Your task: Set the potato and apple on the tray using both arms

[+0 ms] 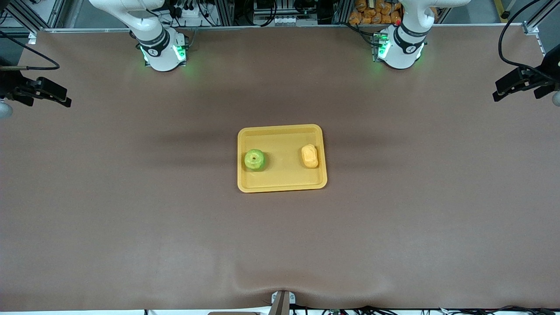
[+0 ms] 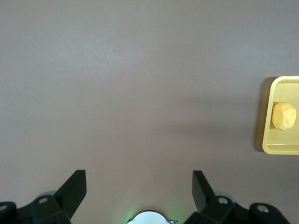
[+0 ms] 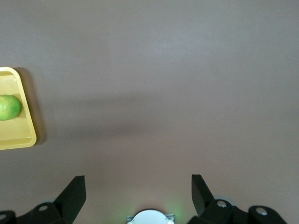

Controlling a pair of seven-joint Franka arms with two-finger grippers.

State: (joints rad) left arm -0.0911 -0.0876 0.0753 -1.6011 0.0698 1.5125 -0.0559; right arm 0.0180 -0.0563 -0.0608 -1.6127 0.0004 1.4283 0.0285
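Observation:
The yellow tray [image 1: 282, 144] lies at the middle of the table. The green apple [image 1: 254, 159] sits in it toward the right arm's end. The yellow-orange potato [image 1: 309, 156] sits in it toward the left arm's end. Both grippers show in the front view. My left gripper [image 2: 138, 189] is open and empty, high over bare table, with the tray's rim [image 2: 280, 147] and the potato [image 2: 284, 115] at the edge of its view. My right gripper [image 3: 138, 189] is open and empty, high over bare table, with the tray [image 3: 18, 137] and the apple [image 3: 8, 107] at its view's edge.
The right arm's base [image 1: 164, 50] and the left arm's base [image 1: 400, 48] stand at the table's edge farthest from the front camera. Black grippers hang at both ends of the table. A brown mat covers the table.

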